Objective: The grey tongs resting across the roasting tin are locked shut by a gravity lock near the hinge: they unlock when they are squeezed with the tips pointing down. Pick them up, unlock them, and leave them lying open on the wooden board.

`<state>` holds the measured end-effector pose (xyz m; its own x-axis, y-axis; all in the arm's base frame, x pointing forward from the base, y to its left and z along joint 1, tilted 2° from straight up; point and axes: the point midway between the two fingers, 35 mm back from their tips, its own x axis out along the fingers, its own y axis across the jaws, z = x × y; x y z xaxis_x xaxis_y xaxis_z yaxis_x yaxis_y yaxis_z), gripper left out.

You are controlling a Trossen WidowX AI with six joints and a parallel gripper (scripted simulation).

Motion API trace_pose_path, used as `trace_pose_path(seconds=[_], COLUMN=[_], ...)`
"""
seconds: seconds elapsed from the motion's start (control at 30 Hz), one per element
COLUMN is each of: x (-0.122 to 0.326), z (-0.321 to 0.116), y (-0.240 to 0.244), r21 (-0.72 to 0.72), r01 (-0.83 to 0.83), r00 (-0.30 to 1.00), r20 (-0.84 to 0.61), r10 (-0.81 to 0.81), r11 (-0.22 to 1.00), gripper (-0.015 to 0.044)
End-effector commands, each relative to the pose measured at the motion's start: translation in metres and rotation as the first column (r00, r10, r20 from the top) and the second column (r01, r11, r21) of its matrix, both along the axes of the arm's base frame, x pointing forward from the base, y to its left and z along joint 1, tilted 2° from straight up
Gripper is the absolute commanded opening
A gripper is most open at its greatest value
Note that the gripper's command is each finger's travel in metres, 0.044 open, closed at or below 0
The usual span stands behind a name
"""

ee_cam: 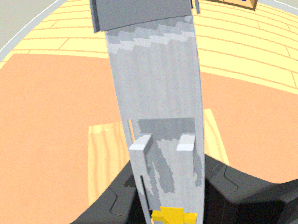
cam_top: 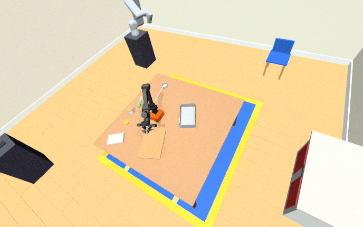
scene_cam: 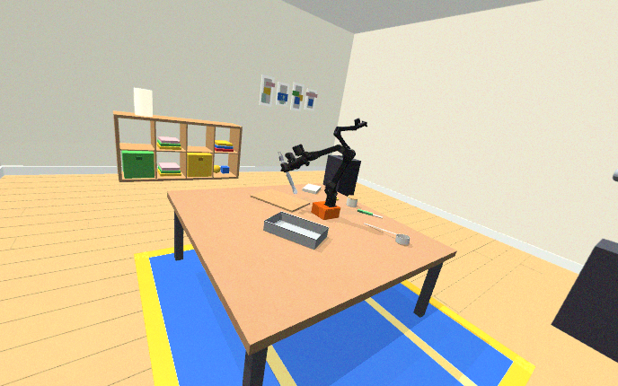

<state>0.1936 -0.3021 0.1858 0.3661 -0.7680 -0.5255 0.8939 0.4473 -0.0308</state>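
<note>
The grey tongs (scene_cam: 289,179) (ee_cam: 155,90) are held in the air, steeply tilted and near upright in the exterior view. A dark grey block tops them in the wrist view, and a yellow piece (ee_cam: 174,216) shows low between their sides. Which end is the hinge, and whether the lock is released, I cannot tell. My gripper (cam_top: 146,127) (scene_cam: 284,167) (ee_cam: 161,155) is shut on the tongs between their two ends, above the table. The wooden board (cam_top: 151,146) (scene_cam: 278,199) (ee_cam: 104,155) lies flat below and beyond. The roasting tin (cam_top: 187,125) (scene_cam: 288,235) has nothing across it.
A white slab (cam_top: 115,138) (scene_cam: 311,188) lies beside the board. My orange base (cam_top: 156,114) (scene_cam: 325,209) stands between board and tin. A pot (cam_top: 131,110) (scene_cam: 351,201), a green-handled tool (cam_top: 140,102) (scene_cam: 365,212) and a long-handled ladle (cam_top: 164,85) (scene_cam: 401,239) lie around the base.
</note>
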Motion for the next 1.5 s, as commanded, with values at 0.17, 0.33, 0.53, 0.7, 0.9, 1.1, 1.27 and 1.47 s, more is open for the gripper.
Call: trace_pose_path(seconds=[0.17,0.33,0.53,0.7,0.9,1.1,1.27,1.47], x=[0.005,0.007,0.008,0.009,0.009,0.008,0.007,0.006], z=[-0.007,-0.012,-0.018,-0.023,-0.028,-0.032,-0.036,-0.039], y=[-0.009,-0.013,-0.016,-0.017,-0.018,-0.019,-0.018,-0.017], r21=[0.120,0.189,0.270,0.337,0.414,0.488,0.547,0.613], r01=[0.004,0.009,0.019,0.031,0.049,0.071,0.093,0.121], r00=[0.998,0.995,0.990,0.984,0.976,0.967,0.959,0.948], r20=[-0.063,-0.099,-0.141,-0.174,-0.212,-0.247,-0.275,-0.305], r10=[0.004,0.010,0.020,0.030,0.044,0.060,0.074,0.092], r11=[0.993,0.982,0.963,0.941,0.909,0.870,0.832,0.781], gripper=[-0.0150,-0.0150,-0.0150,-0.0150,-0.0150,-0.0150,-0.0150,-0.0150])
